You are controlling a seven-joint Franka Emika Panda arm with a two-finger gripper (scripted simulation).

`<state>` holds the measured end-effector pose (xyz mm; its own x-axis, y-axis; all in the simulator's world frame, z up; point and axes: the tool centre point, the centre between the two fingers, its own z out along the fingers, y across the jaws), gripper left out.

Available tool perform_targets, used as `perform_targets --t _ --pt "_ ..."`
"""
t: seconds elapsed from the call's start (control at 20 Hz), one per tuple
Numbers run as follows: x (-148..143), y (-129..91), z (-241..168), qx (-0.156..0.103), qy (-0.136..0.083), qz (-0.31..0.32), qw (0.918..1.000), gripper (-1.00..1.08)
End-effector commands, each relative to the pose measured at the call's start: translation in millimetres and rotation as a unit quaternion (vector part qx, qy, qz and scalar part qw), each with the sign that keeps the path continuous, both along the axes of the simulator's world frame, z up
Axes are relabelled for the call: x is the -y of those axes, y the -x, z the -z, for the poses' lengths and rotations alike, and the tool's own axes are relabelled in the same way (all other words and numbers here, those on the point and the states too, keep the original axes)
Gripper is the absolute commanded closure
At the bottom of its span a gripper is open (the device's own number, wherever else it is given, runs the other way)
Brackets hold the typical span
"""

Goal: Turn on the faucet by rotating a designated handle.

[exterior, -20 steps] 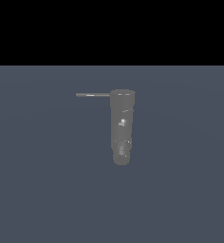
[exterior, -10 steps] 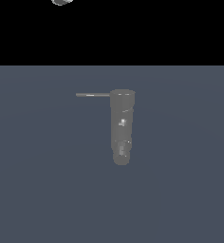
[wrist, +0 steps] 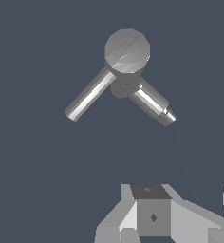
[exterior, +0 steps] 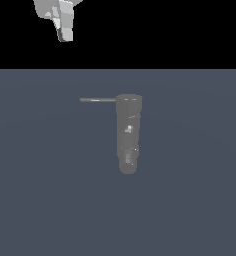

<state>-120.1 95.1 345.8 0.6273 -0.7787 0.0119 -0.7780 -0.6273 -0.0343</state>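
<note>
From my remote station, the nearest thing in the wrist view is my own gripper (wrist: 152,223), a blocky pale grey shape filling the lower edge of the frame; its fingertips are cut off by the frame, so I cannot tell whether it is spread or closed, though nothing appears to be held in it. Beyond it lies plain dark blue-grey ground, and further on stands the faucet (wrist: 127,51), seen from above as a round flat grey cap. Two shiny rods branch out from under that cap in the wrist view; I take the longer, thinner one to be the handle (wrist: 89,97), and the shorter, stubbier one looks like the spout. In the exterior view, the faucet (exterior: 128,134) shows as a dull grey cylinder with small pale glints, standing near the middle of the floor, and the handle (exterior: 97,100) juts straight out from its top toward the exterior view's left. The gripper (exterior: 61,19) hangs well apart from both, high against the black background, toward the exterior view's left. I judge the task barely begun: the approach is under way, no contact is made, and reaching, pressing and rotating the handle all remain.
</note>
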Motion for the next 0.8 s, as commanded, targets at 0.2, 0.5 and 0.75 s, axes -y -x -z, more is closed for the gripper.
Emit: perform_targets --t 0.2,0.5,0.75 --pt "-9.3 -27.2 24.9 -0.003 -0.002 0.064 0.9979 1.08" --pt "-14.0 -52.1 46.9 -0.005 -0.003 0.121 0.9926 1.08" --pt "-15.4 -72.6 64.9 -0.008 -0.003 0.167 0.9860 1.08"
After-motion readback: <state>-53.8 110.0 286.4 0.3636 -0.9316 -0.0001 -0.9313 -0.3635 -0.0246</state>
